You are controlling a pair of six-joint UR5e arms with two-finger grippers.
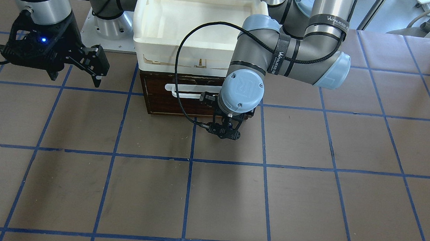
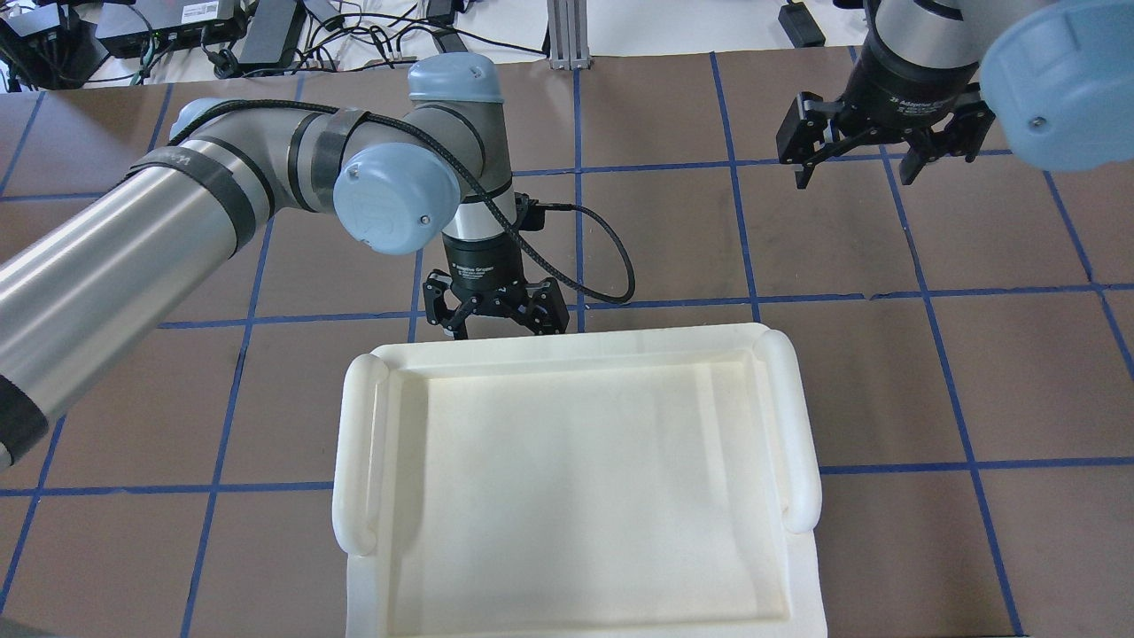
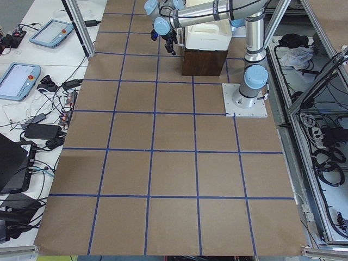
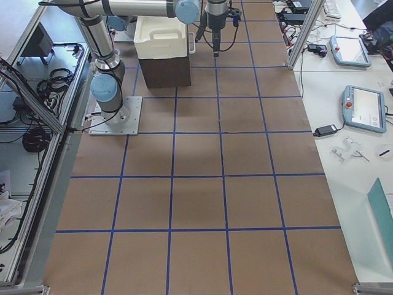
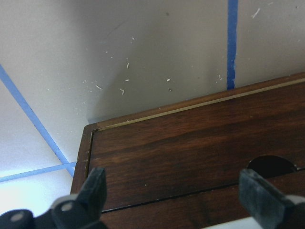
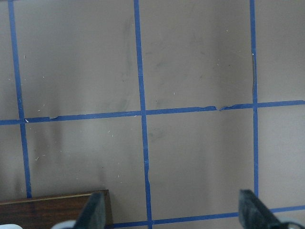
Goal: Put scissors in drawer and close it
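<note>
The drawer shows its dark brown front and white bar handle under a white plastic tray; none of its pale plywood inside shows, so it looks pushed in. The scissors are not in view. My left gripper is open and empty, hanging just in front of the drawer front near its handle. In the left wrist view its fingers are over the brown front. My right gripper is open and empty, held above the bare table off to the drawer's side; it also shows in the front-facing view.
A white plastic tray sits on top of the brown cabinet. The table is brown with a blue tape grid. A black cable loops from the left wrist over the drawer front.
</note>
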